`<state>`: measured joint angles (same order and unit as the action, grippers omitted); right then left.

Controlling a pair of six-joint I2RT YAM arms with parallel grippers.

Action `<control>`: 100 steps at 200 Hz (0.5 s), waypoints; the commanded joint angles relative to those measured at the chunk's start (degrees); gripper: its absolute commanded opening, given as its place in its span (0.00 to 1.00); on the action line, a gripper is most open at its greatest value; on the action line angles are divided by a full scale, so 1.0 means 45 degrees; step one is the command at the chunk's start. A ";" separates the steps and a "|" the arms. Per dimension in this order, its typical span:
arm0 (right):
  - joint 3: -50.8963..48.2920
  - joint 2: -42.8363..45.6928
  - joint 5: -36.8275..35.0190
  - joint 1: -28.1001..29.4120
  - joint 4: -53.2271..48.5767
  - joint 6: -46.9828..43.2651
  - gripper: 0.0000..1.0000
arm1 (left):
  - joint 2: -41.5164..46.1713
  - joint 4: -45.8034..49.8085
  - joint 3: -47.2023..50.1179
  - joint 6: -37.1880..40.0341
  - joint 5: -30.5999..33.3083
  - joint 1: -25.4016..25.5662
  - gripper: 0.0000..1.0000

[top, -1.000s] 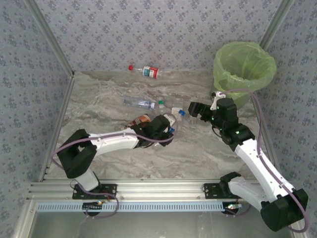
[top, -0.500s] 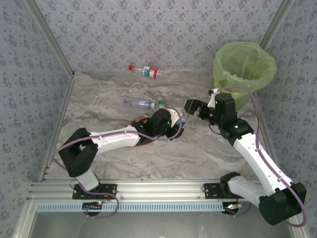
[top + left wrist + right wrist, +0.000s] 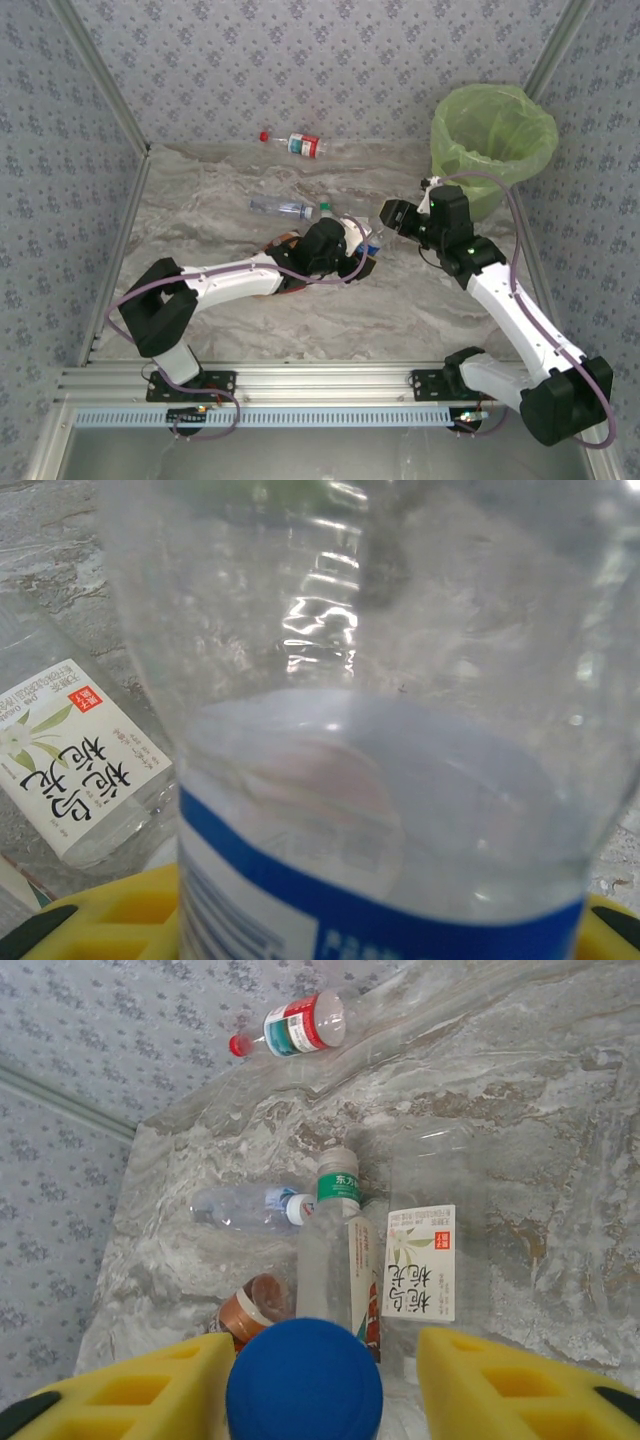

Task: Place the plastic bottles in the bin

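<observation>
My left gripper [image 3: 350, 252] is shut on a clear bottle with a blue label [image 3: 380, 780], holding it above the table's middle [image 3: 366, 240]. That bottle's blue cap [image 3: 304, 1380] sits between the yellow fingers of my right gripper [image 3: 325, 1385]. The left pad is against the cap and the right pad stands a little off it. Below lie a green-labelled bottle [image 3: 335, 1230], a white-labelled clear bottle [image 3: 425, 1250], an amber bottle [image 3: 250, 1310] and a small clear bottle [image 3: 245, 1208]. A red-capped bottle [image 3: 297, 143] lies by the back wall. The lime-green bin [image 3: 452, 160] stands at the back right.
Patterned walls close in the marble table [image 3: 200, 190] on the left, back and right. The right arm [image 3: 500, 290] reaches in from the near right, just in front of the bin. An aluminium rail [image 3: 300, 385] runs along the near edge.
The right gripper has barely moved, but its jaws have narrowed around the held bottle's cap. The left gripper carried the bottle slightly right and up toward it.
</observation>
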<state>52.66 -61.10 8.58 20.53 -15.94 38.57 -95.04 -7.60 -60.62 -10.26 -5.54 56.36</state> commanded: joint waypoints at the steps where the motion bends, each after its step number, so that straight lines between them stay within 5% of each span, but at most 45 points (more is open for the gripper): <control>1: -0.0097 -0.0152 -0.0562 0.0059 0.0349 -0.0229 0.42 | -0.0012 -0.0442 -0.0291 0.0289 -0.0386 0.0015 0.46; 58: -0.0311 -0.0153 -0.0835 -0.0007 0.0591 -0.0905 0.00 | -0.0149 -0.0427 -0.0389 0.0190 -0.0296 0.0015 0.47; 82: -0.0175 -0.0143 -0.0628 -0.0062 0.0652 -0.1383 0.00 | -0.0148 -0.0441 -0.0441 0.0334 -0.0292 -0.0024 0.53; 100: 0.0060 -0.0134 -0.0701 -0.0073 0.0642 -0.1661 0.00 | -0.0095 -0.0426 -0.0514 0.0323 -0.0241 -0.0111 0.74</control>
<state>52.16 -61.52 8.36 20.91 -13.45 35.86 -95.39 -7.79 -60.62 -10.24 -5.63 56.25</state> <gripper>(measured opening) 0.317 0.636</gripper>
